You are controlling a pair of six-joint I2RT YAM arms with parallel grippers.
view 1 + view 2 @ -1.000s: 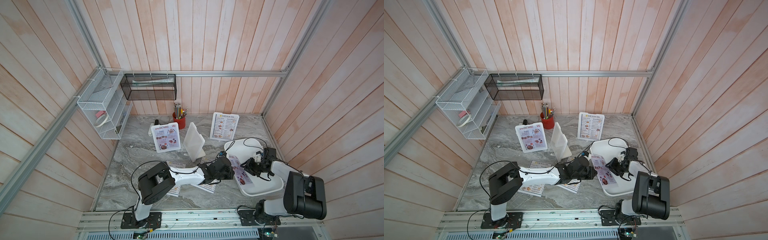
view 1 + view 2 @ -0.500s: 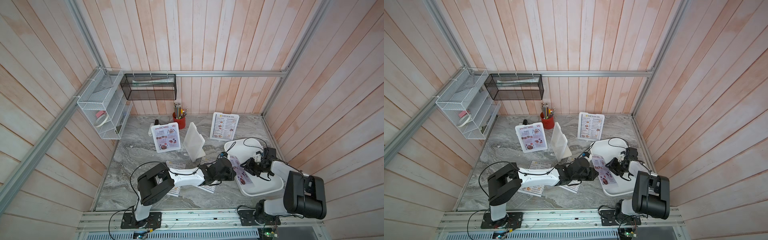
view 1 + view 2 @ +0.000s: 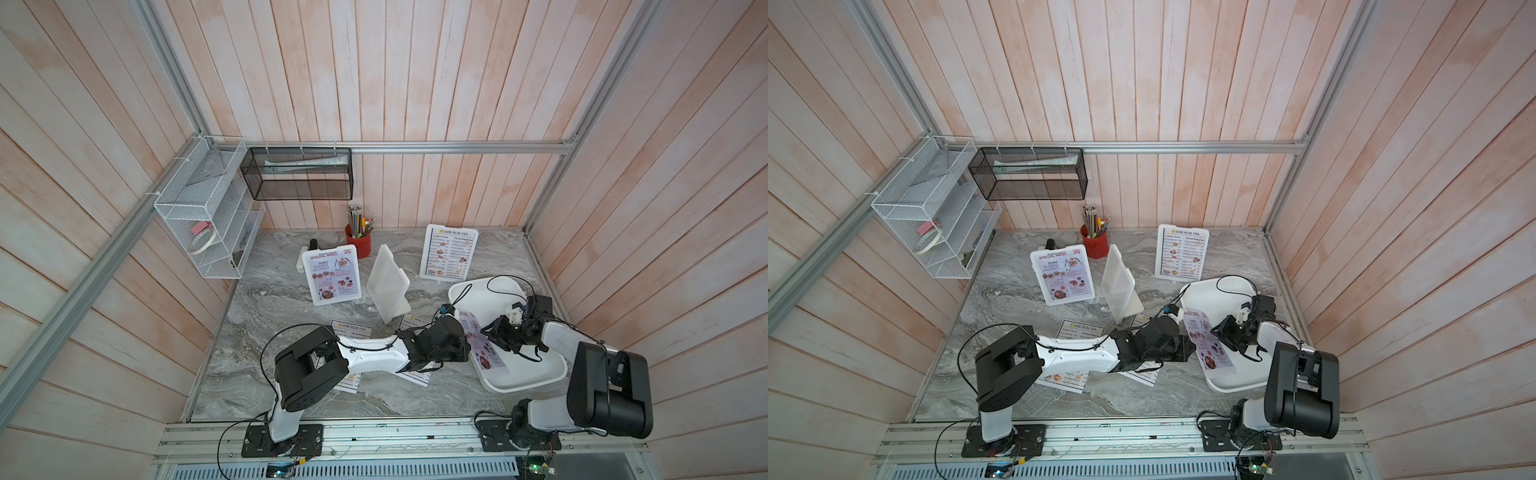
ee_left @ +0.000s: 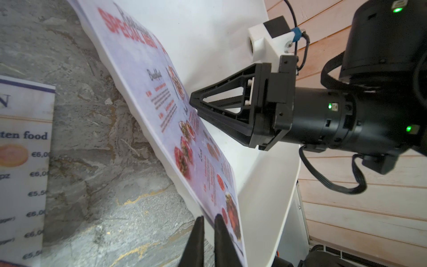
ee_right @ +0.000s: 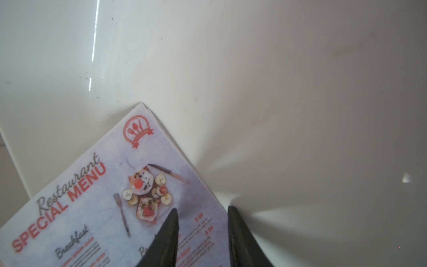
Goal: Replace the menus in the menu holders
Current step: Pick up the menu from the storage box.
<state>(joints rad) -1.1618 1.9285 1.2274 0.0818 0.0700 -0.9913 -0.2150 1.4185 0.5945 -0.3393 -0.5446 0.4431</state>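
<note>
The step in hand looks like lifting one SPECIAL MENU sheet [image 3: 478,345] off the white tray [image 3: 534,374] so it can go into the empty menu holder [image 3: 386,282]. That holder stands on the surface [image 3: 291,299] near the tray's far left corner. The sheet lies tilted across the tray's left rim, partly over the tray and partly out past it.

The left gripper [image 4: 208,218] is pinched almost together on the sheet's outer long edge. The right gripper [image 5: 202,208] stands apart, with one finger above the print and the other off the sheet over bare tray.

A second paper edge shows under the sheet's corner. So I would make sure only one sheet comes up before the right gripper closes. It should then nip close to the edge and keep the paper unbent.

The left arm lies low, stretched out toward the tray. The right arm is folded over the tray, its wrist aimed at the sheet.
</note>
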